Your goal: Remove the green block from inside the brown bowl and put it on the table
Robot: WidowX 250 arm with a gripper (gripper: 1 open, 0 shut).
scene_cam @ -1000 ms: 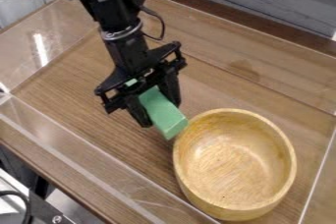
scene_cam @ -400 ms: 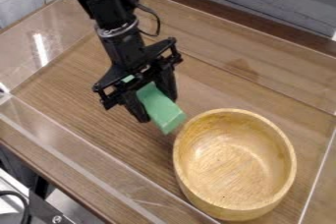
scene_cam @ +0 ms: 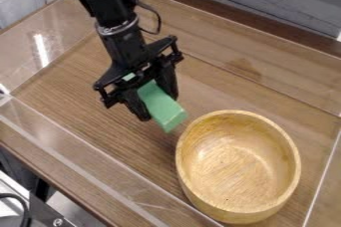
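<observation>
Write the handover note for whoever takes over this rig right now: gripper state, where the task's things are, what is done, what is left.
Gripper: shut on the green block, pointing steeply down, just left of the brown bowl.
Green block: out of the bowl, tilted in the gripper, lower end at the bowl's outer rim; whether it touches the table cannot be told.
Brown bowl: upright on the table, nothing inside.
Done: block lifted out of the bowl.
Left: set the block down on bare table beside the bowl, open the gripper, withdraw.
</observation>
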